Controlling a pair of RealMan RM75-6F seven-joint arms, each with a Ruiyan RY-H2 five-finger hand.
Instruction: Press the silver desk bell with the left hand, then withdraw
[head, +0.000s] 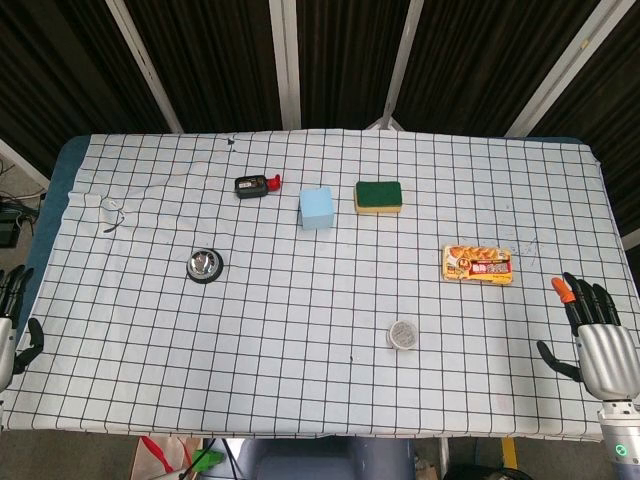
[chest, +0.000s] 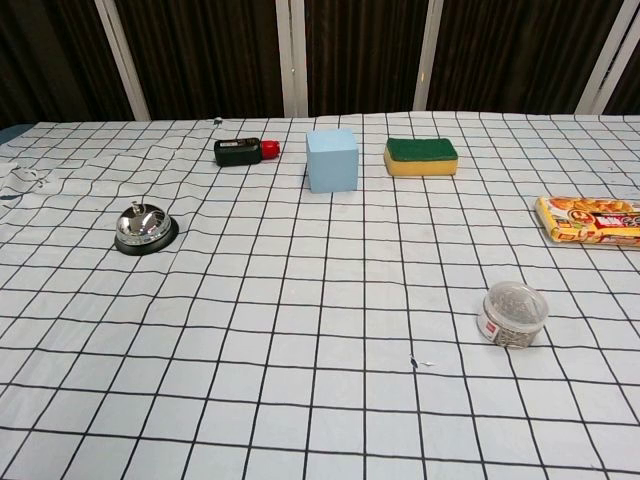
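The silver desk bell (head: 204, 265) sits on a black base on the left part of the checked cloth; the chest view shows the bell (chest: 142, 228) with its small button on top. My left hand (head: 14, 320) hangs at the table's left edge, far left of and nearer than the bell, fingers spread and holding nothing. My right hand (head: 596, 343) hangs at the near right corner, fingers apart and empty, one fingertip orange. Neither hand appears in the chest view.
At the back stand a black bottle with a red cap (head: 255, 185), a light blue cube (head: 317, 208) and a green-and-yellow sponge (head: 378, 196). A snack packet (head: 478, 264) lies at the right. A small round clear jar sits near the front.
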